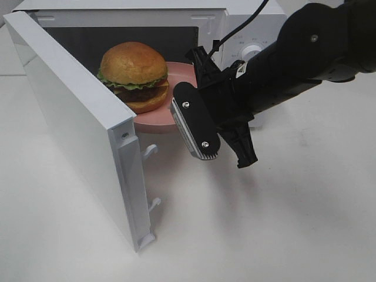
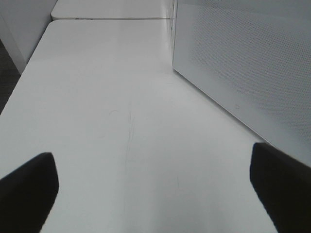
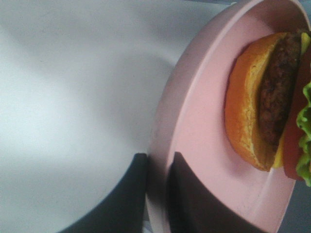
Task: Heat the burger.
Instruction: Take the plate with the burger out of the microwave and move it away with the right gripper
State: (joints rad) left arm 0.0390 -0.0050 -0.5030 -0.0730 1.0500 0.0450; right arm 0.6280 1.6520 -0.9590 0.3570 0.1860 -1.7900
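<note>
The burger (image 1: 134, 73), with a golden bun, green lettuce and a dark patty, sits on a pink plate (image 1: 155, 120) in the mouth of the open microwave (image 1: 205, 20), and the plate's near edge sticks out of the cavity. My right gripper (image 1: 175, 114) is shut on that near rim. The right wrist view shows its two dark fingers (image 3: 131, 194) pinching the plate (image 3: 194, 121), with the burger (image 3: 267, 102) just beyond. My left gripper (image 2: 155, 194) is open and holds nothing, high over the white table beside the microwave's perforated side wall (image 2: 243, 58).
The microwave door (image 1: 76, 117) swings out wide to the left toward the table's front. The control knob (image 1: 252, 53) is behind the right arm. A black cable (image 1: 247, 17) runs over the microwave top. White tabletop (image 1: 264, 223) lies in front.
</note>
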